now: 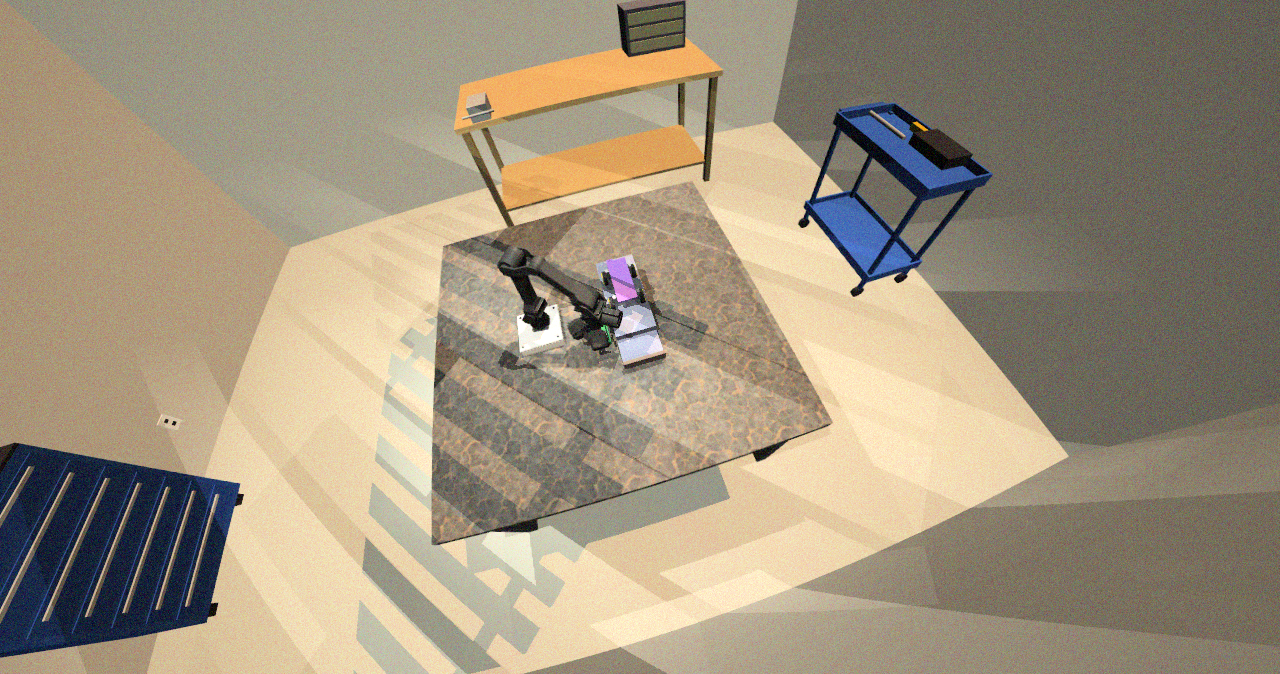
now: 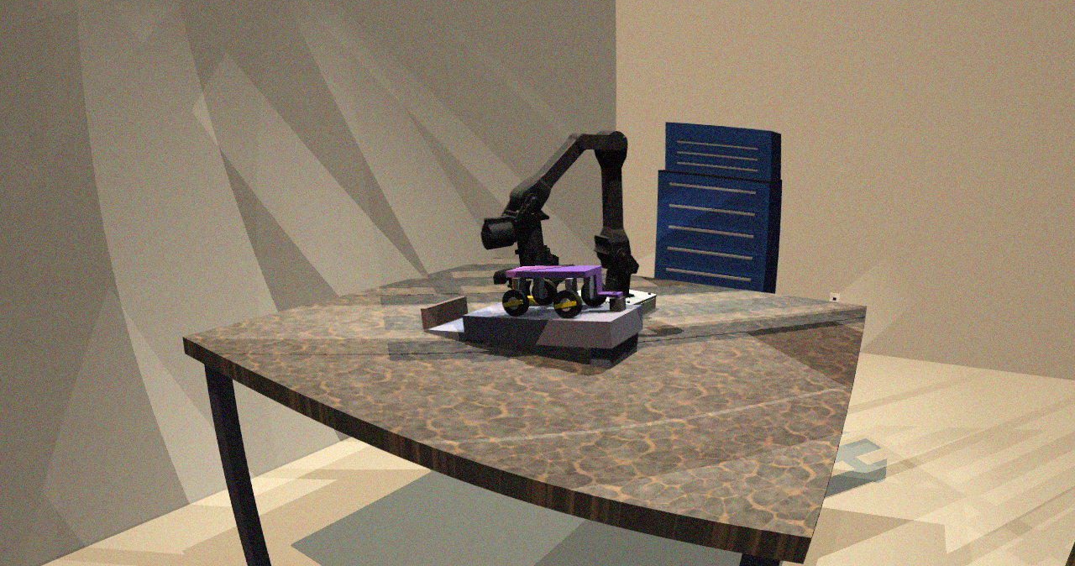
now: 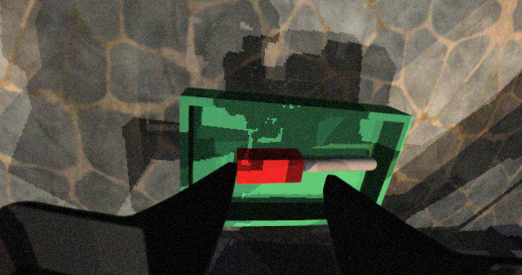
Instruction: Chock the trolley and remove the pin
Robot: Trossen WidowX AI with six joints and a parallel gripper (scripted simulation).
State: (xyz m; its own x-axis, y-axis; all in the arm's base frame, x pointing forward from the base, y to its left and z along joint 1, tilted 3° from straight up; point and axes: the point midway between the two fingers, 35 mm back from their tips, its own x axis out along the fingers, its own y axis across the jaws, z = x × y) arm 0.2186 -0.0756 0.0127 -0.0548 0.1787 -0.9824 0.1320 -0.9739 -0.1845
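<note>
The green tray (image 3: 277, 223) (image 1: 607, 333) lies on the table beside the ramp (image 1: 641, 348) (image 2: 586, 329). In the wrist view, the red-headed stop pin (image 3: 267, 170) lies on its side within the tray's walls, its pale shaft pointing right. My gripper (image 3: 280, 177) is open above it, with a gap between the red head and the right fingertip. The left fingertip overlaps the head's left end in view; I cannot tell whether they touch. The purple-topped trolley (image 1: 623, 279) (image 2: 559, 270) stands upright on the ramp's upper part. The chock is mostly hidden by the arm and wheels; its contact is unclear.
The arm's white base plate (image 1: 539, 330) stands left of the tray. A brown end board (image 2: 443, 312) closes the ramp's low end. Beyond the table are a wooden bench (image 1: 586, 83), a blue cart (image 1: 868, 231) and a blue cabinet (image 2: 717, 224).
</note>
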